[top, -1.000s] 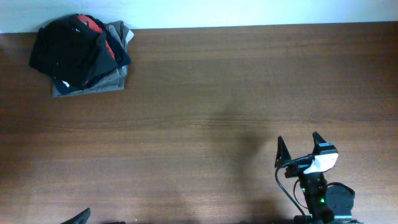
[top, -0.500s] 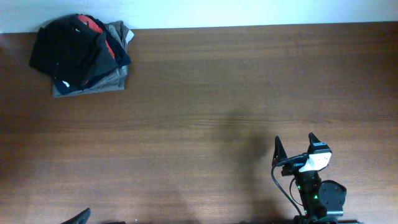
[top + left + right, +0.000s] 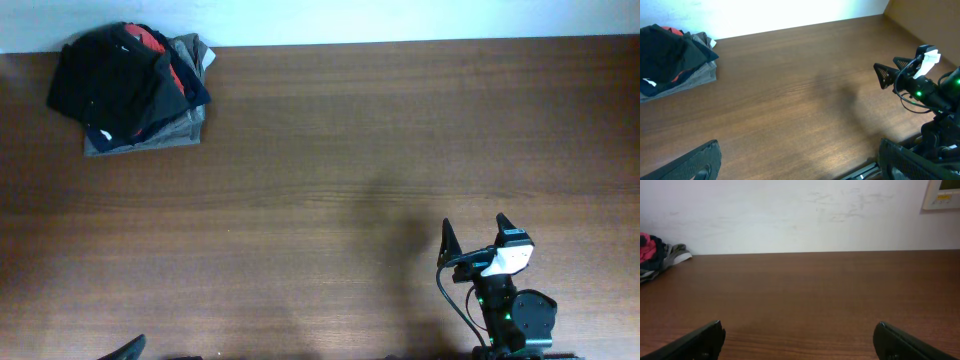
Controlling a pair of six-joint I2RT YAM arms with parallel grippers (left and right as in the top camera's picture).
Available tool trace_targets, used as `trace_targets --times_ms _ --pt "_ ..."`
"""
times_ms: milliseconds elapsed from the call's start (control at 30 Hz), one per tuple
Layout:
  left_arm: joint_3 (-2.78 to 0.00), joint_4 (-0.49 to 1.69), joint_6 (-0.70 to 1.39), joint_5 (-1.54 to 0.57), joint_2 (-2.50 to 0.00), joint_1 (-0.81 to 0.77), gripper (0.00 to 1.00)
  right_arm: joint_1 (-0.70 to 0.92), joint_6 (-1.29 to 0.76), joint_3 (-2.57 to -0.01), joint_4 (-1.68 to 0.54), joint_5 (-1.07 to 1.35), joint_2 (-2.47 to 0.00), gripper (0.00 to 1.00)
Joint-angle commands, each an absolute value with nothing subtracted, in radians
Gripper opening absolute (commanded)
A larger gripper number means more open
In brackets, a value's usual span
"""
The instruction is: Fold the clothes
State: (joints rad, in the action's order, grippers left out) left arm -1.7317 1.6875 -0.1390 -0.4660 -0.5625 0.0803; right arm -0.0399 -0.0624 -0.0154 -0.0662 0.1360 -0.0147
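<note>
The clothes (image 3: 105, 85), a black garment with a small white mark, lie bunched on top of a pile at the table's far left corner. The left wrist view shows them too (image 3: 662, 55). My right gripper (image 3: 475, 228) stands open near the front edge at the right, far from the pile, with nothing between its fingers (image 3: 799, 327). My left gripper (image 3: 799, 150) is also open and empty over bare wood. In the overhead view only one of its fingertips (image 3: 128, 347) shows at the bottom edge.
Under the black garment lie a red piece (image 3: 150, 40) and grey folded cloth (image 3: 185, 125). The brown wooden table (image 3: 350, 130) meets a white wall at the back. My right arm's base (image 3: 520, 320) sits at the front edge.
My right gripper came down a little and now holds still. The pile and the left gripper have not moved.
</note>
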Motion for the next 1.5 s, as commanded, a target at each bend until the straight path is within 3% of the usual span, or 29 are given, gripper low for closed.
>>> trace_targets --times_ms 0,733,967,1100,1467 --pt "-1.731 1.687 -0.159 -0.463 -0.554 0.076 0.99 -0.046 -0.06 -0.006 -0.066 0.123 -0.004 0.99" --pt "-1.73 1.685 -0.157 -0.46 -0.554 0.076 0.99 -0.046 -0.06 -0.006 -0.066 0.123 -0.004 0.99" --pt "-1.668 1.639 0.038 -0.54 -0.553 0.076 0.99 -0.046 -0.059 -0.006 -0.066 0.123 -0.004 0.99" --pt "-1.498 1.454 0.037 -0.484 -0.501 0.076 0.99 -0.046 -0.059 -0.006 -0.066 0.123 -0.004 0.99" --pt "-0.773 0.693 0.037 -0.526 -0.197 0.052 0.99 -0.046 -0.059 -0.006 -0.066 0.123 -0.004 0.99"
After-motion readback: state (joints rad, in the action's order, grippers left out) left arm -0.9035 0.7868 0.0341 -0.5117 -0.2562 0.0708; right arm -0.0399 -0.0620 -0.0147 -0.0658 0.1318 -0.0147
